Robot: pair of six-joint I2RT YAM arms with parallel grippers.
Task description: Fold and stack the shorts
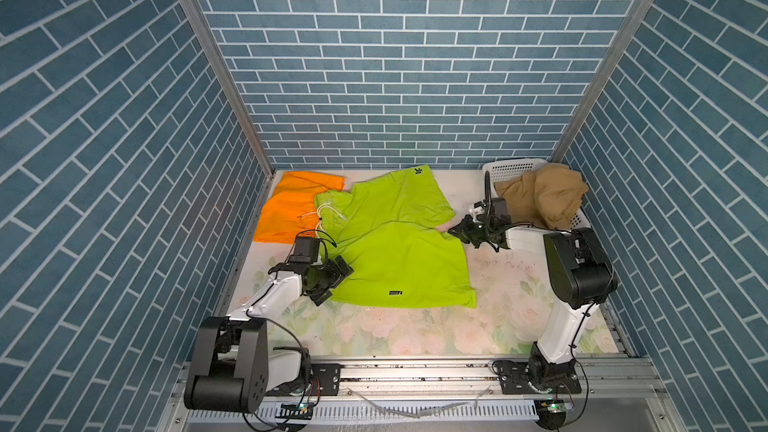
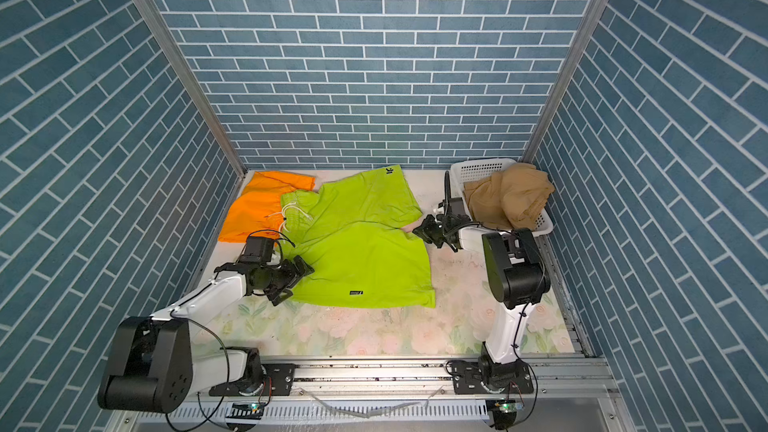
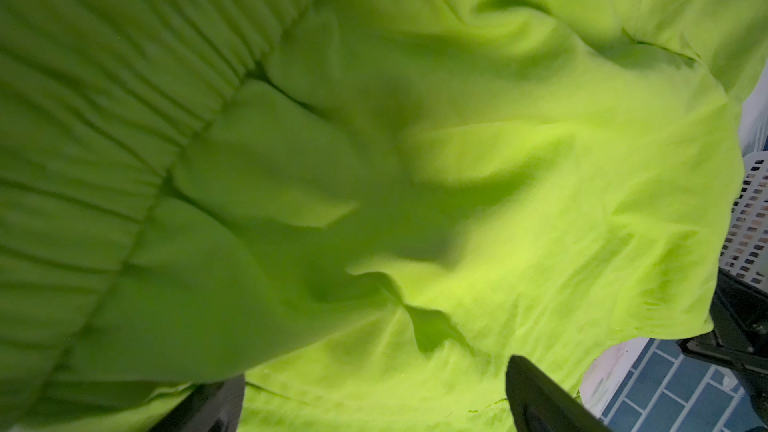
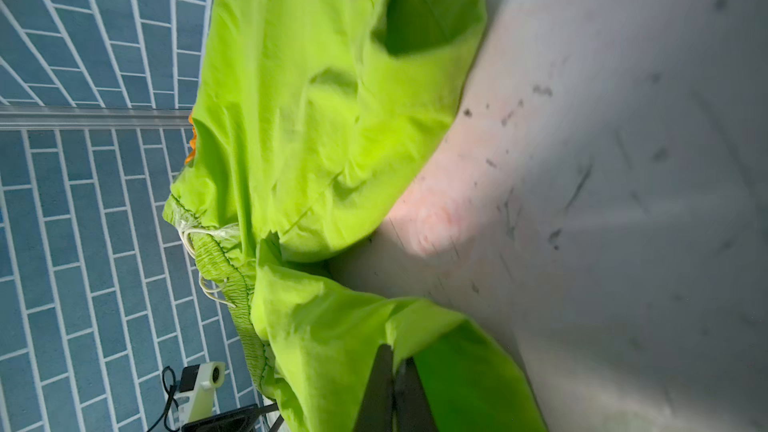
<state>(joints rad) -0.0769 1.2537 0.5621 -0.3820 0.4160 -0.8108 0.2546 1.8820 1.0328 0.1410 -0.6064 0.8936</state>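
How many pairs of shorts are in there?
3. The orange shorts lie back left, the green shorts spread mid-table overlapping them, the tan shorts are heaped in the white basket back right; more may hide beneath.

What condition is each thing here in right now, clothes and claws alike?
lime green shorts: spread out, unfolded.
orange shorts: flat, partly under the green pair.
white basket: upright, far right corner.
tan shorts: bunched inside the basket.
left gripper: open, at the green pair's edge.
right gripper: shut on the green hem.

Lime green shorts (image 1: 399,243), orange shorts (image 1: 286,209), tan shorts (image 1: 548,197)
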